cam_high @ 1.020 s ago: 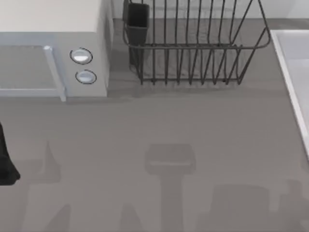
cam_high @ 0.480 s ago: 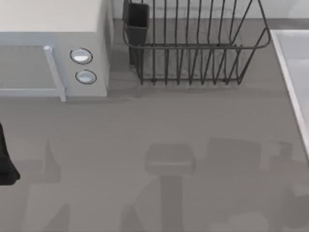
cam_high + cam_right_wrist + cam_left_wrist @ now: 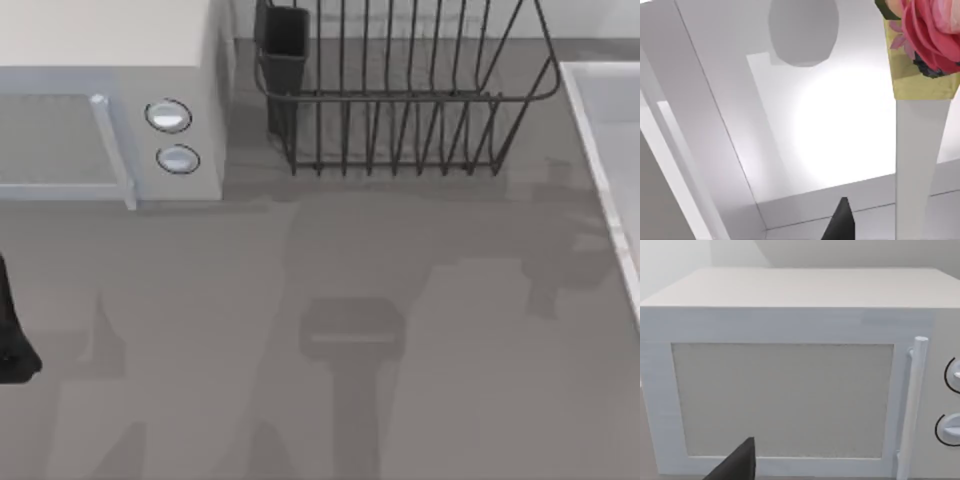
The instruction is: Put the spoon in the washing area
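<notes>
The spoon has a long white handle and a rose-patterned end, and it hangs close to the right wrist camera, over the washing area. My right gripper appears shut on the spoon's handle, with one dark fingertip showing beside it. A grey oval patch lies on the pale basin floor below. In the top view the washing area's light rim runs along the right edge of the counter. My left arm is parked at the left edge, its dark fingertip facing the microwave.
A white microwave with two round knobs stands at the back left. A dark wire dish rack with a black cup holder stands at the back centre. Arm shadows lie across the grey counter.
The broad arm shadows on the counter have shifted from the front right toward the back right, nearer the washing area. The left arm has stayed still.
</notes>
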{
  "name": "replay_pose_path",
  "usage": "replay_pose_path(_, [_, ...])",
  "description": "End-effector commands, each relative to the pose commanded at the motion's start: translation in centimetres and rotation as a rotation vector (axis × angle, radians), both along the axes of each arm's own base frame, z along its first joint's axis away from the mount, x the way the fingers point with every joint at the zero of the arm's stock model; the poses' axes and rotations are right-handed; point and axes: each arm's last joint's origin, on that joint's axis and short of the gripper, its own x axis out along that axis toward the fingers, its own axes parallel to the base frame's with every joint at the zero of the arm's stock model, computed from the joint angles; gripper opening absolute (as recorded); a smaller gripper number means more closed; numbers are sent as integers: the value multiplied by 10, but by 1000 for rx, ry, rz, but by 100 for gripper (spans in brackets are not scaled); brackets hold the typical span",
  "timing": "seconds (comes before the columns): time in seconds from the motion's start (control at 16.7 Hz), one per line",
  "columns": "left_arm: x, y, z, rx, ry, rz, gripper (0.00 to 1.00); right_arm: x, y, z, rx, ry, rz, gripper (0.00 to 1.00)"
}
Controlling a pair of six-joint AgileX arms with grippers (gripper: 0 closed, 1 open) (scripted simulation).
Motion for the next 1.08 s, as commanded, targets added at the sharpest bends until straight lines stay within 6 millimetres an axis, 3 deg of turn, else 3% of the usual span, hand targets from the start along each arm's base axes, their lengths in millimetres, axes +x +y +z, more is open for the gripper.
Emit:
replay_pose_path(0.18, [0,0,0,0,0,0,100,34,2,-13,-4,-22,-5,0])
replay_pose_path(0.42, [0,0,0,0,0,0,100,58,8,-36,-6,-34,-14,0])
replay_pose_path(1.08, [0,0,0,0,0,0,100,65,9,-47,-8,-50,-21,0])
